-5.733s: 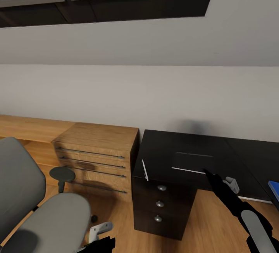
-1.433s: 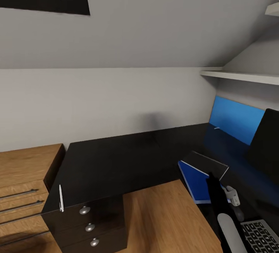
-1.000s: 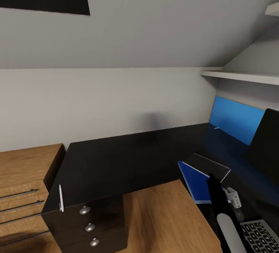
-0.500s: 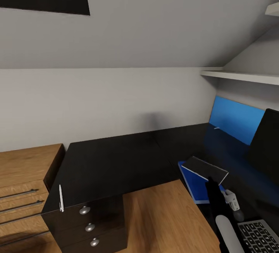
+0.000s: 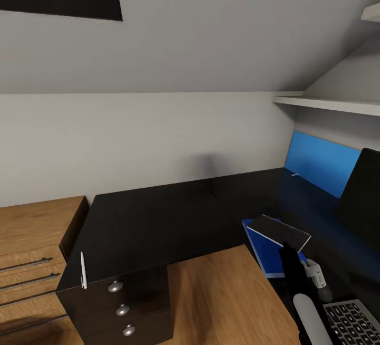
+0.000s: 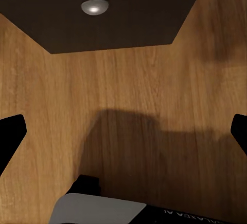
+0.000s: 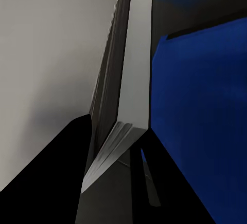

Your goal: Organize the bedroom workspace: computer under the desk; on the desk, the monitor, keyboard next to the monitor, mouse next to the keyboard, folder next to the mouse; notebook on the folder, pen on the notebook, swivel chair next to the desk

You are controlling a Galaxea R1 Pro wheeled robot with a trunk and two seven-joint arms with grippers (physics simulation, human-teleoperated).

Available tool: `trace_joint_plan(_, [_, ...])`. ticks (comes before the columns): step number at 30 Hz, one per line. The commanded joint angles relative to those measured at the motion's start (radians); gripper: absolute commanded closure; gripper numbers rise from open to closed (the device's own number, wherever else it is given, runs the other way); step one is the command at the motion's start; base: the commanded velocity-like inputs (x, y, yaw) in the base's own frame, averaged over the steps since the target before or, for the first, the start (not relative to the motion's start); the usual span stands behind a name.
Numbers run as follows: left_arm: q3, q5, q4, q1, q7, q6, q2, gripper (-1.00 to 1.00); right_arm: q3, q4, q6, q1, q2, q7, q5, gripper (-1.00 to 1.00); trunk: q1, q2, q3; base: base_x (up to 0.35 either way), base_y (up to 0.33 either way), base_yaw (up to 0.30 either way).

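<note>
Your right gripper holds the notebook by its near corner, fingers pinching it, with the pad tilted above the blue folder that lies on the black worktop. In the right wrist view the notebook shows its pale page edges fanned beside the folder. It looks light and thin but floppy, so I judge a corner grip lets it sag and swing; lower it flat and release gently, or the smooth folder may let it slide. The pen lies at the worktop's near left edge, well apart. It is slim and will roll, so take it across its middle. Your left gripper hangs over the floor, fingers spread wide, holding nothing.
</note>
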Motion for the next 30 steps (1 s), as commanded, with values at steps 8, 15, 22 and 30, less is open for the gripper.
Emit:
trace_joint_plan(8, [-0.002,0.007,-0.002,0.000,0.007,0.003,0.000,-1.00,0.000,0.000,-0.003,0.000,0.000,-0.003,-0.009,1.00,0.000,-0.001,-0.001,0.000,0.000,0.000])
trace_joint_plan(15, [-0.002,0.007,-0.002,0.000,0.007,0.003,0.000,-1.00,0.000,0.000,-0.004,-0.001,0.000,-0.003,-0.007,-1.00,0.000,-0.001,-0.001,0.000,0.000,0.000])
trace_joint_plan(22, [-0.002,0.007,-0.002,0.000,0.007,0.003,0.000,-1.00,0.000,0.000,-0.006,-0.001,0.000,-0.003,-0.007,-1.00,0.000,-0.001,-0.001,0.000,0.000,0.000])
trace_joint_plan(30, [-0.002,0.007,-0.002,0.000,0.007,0.003,0.000,-1.00,-0.001,-0.001,-0.006,-0.001,0.000,-0.003,-0.007,-1.00,0.000,-0.001,-0.001,-0.010,-0.016,0.000])
